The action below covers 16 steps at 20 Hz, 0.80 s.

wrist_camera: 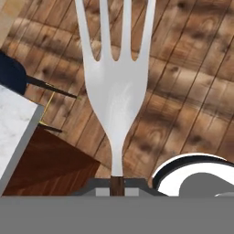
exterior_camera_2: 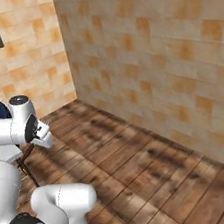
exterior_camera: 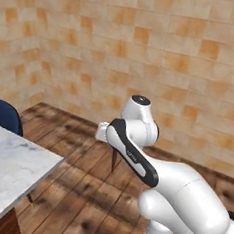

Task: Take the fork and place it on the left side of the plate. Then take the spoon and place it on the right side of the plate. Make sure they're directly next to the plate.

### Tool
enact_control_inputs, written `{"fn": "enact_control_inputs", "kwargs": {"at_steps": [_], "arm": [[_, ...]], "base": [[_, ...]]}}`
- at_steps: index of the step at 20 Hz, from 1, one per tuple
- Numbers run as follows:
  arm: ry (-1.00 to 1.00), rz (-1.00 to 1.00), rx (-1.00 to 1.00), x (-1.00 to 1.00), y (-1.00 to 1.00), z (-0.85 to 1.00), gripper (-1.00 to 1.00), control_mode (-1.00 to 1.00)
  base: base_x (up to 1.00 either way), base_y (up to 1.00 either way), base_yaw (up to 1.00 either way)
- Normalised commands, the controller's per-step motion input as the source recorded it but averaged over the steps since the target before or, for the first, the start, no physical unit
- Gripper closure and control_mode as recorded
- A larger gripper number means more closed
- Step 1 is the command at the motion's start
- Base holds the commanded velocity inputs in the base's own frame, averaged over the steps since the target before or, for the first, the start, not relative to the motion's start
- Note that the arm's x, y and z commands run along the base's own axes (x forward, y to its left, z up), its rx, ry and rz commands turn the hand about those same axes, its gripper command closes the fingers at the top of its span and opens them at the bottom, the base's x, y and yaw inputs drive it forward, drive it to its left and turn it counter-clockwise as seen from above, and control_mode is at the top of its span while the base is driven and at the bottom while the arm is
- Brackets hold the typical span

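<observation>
In the hand view the fork (wrist_camera: 116, 91) runs up the middle of the picture. Its pale tines point away from the hand, and the start of its dark handle sits between my fingertips. My gripper (wrist_camera: 117, 183) is shut on that handle and holds the fork in the air over the wooden floor. The arm (exterior_camera: 135, 156) is folded up high, to the right of the marble table (exterior_camera: 14, 170). The plate and the spoon are out of view.
The marble table's corner (wrist_camera: 16, 123) with its dark wood side lies to the left below the hand. A blue chair (exterior_camera: 3, 115) stands behind the table. Tiled walls close the room at the back and on the right; wooden floor (exterior_camera_2: 157, 168) lies between.
</observation>
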Motion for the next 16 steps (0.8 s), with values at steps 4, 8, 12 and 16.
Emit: {"fn": "enact_control_inputs", "kwargs": {"at_steps": [4,8,12,16], "arm": [[0.0,0.0,0.0,0.0,0.0,0.0,1.0,1.0],[0.0,0.0,0.0,0.0,0.0,0.0,1.0,1.0],[0.0,0.0,0.0,0.0,0.0,0.0,1.0,1.0],[0.0,0.0,0.0,0.0,0.0,0.0,1.0,1.0]], "base": [[0.86,-0.17,0.09],[0.87,-0.12,0.13],[0.88,-0.07,0.18],[0.89,-0.04,0.21]]}}
